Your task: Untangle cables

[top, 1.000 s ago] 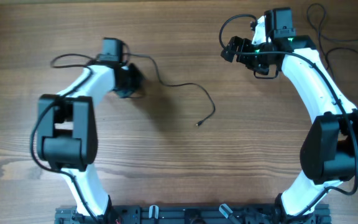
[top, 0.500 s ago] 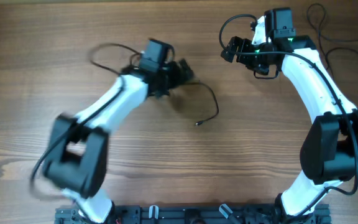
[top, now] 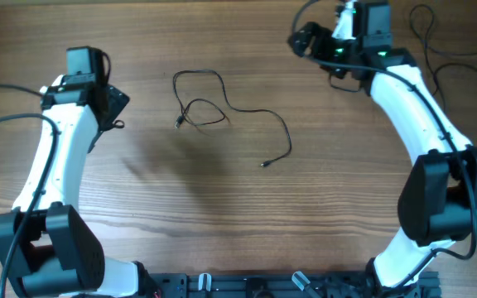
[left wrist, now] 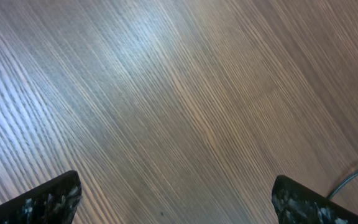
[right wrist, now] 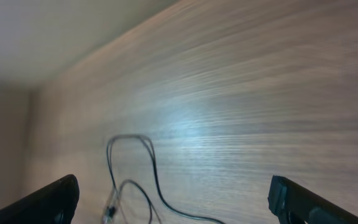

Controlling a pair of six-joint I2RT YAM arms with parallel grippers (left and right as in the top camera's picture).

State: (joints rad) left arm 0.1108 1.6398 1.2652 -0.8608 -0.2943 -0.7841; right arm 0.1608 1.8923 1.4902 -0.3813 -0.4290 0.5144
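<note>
One thin black cable [top: 265, 111] is seen lying loose on the wooden table [top: 222, 223], between the two arms. Small overlapping loops are formed at its left part, and a long curve is drawn out to the right, ended by a small plug [top: 263, 164]. It is touched by neither gripper. The left gripper [top: 113, 106] is held well to the left of the loops, released, its fingertips [left wrist: 48, 199] set wide apart above bare wood. The right gripper [top: 298, 37] is held near the far edge, likewise spread wide with nothing grasped; the loops are caught in its wrist view. Other thin cords [top: 464, 55] are laid by the right arm, at the far right corner.
</note>
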